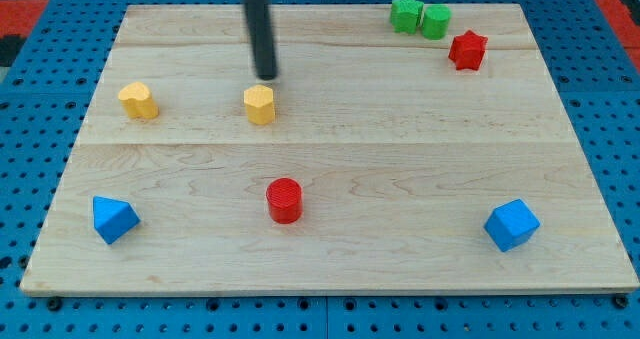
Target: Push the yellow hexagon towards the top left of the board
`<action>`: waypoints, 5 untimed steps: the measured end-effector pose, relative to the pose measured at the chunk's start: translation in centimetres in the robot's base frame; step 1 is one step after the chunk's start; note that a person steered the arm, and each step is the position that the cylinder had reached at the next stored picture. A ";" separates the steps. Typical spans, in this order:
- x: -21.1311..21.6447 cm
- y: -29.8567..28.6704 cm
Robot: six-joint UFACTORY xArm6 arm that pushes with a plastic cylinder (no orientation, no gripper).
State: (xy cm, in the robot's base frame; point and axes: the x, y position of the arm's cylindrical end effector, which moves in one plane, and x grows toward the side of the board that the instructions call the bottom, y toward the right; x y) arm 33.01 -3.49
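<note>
The yellow hexagon (259, 105) sits left of the board's middle, in the upper half. My tip (267, 77) is just above it in the view, slightly to its right, with a small gap between them. The dark rod rises from the tip to the view's top edge. A second yellow block (139, 100), heart-like in shape, lies further to the view's left at about the same height.
A red cylinder (284, 200) stands below the hexagon. Blue blocks sit at the bottom left (114, 219) and bottom right (511, 225). Two green blocks (420, 18) and a red star-like block (467, 50) lie at the top right. The wooden board (330, 269) rests on a blue pegboard.
</note>
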 end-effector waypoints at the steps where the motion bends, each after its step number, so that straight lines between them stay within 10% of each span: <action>1: 4.1 0.4; 3: 4.4 -13.9; 5: 12.7 -7.3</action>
State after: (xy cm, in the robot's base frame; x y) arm 45.76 -10.80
